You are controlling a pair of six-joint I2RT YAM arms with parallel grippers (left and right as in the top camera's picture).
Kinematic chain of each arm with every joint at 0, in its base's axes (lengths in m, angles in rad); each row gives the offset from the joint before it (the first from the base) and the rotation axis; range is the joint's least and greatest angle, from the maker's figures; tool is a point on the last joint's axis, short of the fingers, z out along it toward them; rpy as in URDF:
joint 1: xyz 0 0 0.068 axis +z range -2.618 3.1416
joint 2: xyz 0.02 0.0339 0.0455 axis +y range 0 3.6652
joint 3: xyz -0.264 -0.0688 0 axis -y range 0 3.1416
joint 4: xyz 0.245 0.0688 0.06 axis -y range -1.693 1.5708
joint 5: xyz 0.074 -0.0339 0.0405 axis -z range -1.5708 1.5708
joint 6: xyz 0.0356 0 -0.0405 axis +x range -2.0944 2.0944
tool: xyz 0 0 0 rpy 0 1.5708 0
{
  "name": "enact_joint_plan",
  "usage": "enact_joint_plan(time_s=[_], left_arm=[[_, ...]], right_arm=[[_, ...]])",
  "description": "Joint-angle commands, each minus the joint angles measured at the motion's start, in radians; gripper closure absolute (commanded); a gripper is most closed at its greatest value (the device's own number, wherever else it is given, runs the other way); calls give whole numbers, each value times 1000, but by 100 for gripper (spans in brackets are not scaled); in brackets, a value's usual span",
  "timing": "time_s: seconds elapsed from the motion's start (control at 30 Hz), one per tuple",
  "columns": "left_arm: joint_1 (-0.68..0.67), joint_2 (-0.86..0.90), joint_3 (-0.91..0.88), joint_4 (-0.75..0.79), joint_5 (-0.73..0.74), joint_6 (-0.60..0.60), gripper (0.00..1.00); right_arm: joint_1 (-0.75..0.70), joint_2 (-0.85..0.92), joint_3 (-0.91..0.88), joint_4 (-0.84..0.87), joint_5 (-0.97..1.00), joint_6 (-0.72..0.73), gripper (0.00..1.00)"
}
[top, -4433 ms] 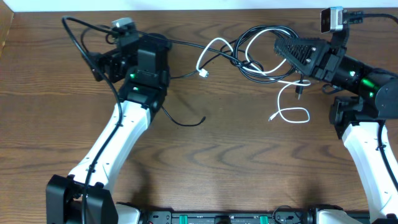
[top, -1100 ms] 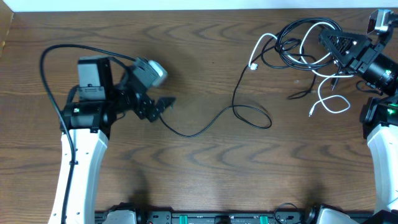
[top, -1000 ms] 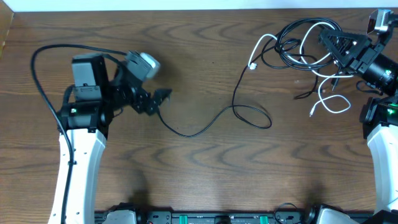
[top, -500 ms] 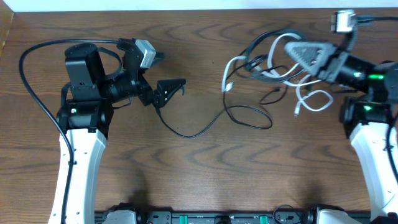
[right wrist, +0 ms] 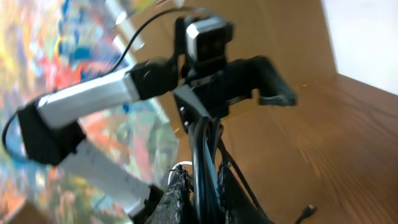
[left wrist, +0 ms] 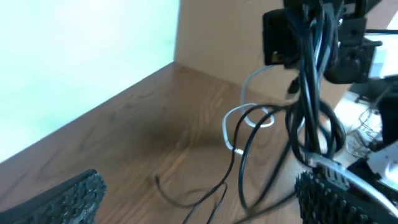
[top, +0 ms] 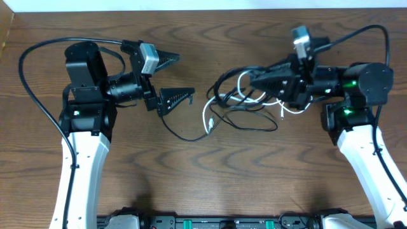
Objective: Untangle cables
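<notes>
**Right gripper holds the tangle up; left jaws stand wide beside the loose tail**

A brown wood-grain table [top: 210,184] carries everything. Over it reach two white-and-black robot arms, the left arm [top: 82,152] from one side and the right arm [top: 359,152] from the other, grippers pointing at each other.

The left gripper [top: 186,75] has its ribbed black fingers spread far apart, with nothing between them. The right gripper [top: 254,81] is clamped on the bundle of thin black and white cables [left wrist: 310,68], which droops from it in loops onto the table between the two grippers.

A loose black tail [top: 184,137] runs from just under the left gripper's lower finger, slanting back toward the tangle. The left arm is the nearer one to it. A white cord [top: 206,117] hangs off the near edge of the knot, ending in a small plug.

No brand, label or writing can be read.
</notes>
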Motion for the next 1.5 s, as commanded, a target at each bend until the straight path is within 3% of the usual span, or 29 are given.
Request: enact_joint_plan(time_s=[0.0, 0.63, 1.47], left_arm=[[-35, -2, 9, 24, 48, -2, 2], [-163, 1, 9, 58, -13, 2, 2], [-163, 1, 9, 76, 50, -1, 2]], right_arm=[[35, -17, 13, 2, -40, -126, 99], [79, 10, 13, 0, -19, -129, 99], [-16, 11, 13, -1, 3, -158, 99]])
